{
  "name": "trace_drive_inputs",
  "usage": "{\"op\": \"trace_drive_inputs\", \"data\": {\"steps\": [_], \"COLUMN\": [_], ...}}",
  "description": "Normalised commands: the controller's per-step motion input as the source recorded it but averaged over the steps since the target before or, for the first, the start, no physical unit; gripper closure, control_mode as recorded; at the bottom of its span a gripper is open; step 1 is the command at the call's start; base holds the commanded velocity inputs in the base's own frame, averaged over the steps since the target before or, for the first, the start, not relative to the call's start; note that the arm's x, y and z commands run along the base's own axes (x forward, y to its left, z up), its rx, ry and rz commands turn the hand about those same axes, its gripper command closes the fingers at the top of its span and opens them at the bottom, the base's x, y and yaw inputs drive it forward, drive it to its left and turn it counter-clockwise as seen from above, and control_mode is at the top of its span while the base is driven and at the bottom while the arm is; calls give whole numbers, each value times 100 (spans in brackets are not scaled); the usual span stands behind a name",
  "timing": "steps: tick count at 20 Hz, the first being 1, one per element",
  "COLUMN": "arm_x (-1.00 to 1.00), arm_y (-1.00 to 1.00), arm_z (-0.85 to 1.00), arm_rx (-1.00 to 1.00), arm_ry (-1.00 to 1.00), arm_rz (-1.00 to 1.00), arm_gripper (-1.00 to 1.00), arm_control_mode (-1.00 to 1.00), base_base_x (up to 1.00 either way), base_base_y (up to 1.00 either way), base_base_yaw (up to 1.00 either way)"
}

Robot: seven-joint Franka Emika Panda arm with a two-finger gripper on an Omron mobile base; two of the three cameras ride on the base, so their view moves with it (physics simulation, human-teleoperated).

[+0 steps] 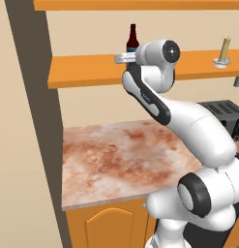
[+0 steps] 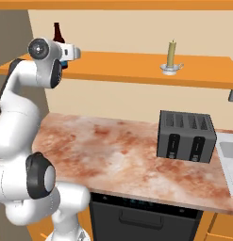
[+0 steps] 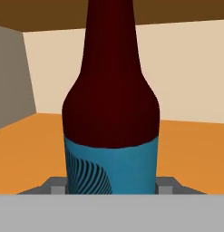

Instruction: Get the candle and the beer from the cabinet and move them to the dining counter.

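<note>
Dark brown, blue-labelled beer upright on the cabinet, hand clasped around it.

Beer: neck cut off by the top edge of the hand view, base hidden below; in the left base view its lower body sits behind the arm's wrist. Gripper: fingertips barely visible beside the label, contact unclear. Toaster: partly hidden by the arm and cropped at the right edge. Candle: wick too small to resolve.
</note>
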Motion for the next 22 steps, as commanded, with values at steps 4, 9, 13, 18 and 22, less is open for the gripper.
{"op": "trace_drive_inputs", "data": {"steps": [4, 9, 13, 18, 22], "arm_x": [-59, -70, -64, -63, -52], "arm_y": [-4, -9, -8, -23, -33], "arm_z": [27, 12, 0, -6, -9], "arm_rx": [0, 0, -4, -1, 0], "arm_ry": [1, 0, 0, 1, 8], "arm_rz": [0, 0, 0, 0, 0], "arm_gripper": [100, 100, 100, 100, 100], "arm_control_mode": [-100, -100, -100, -100, -100], "base_base_x": [0, 0, 0, 0, 0], "base_base_y": [0, 0, 0, 0, 0], "base_base_yaw": [0, 0, 0, 0, 0]}}
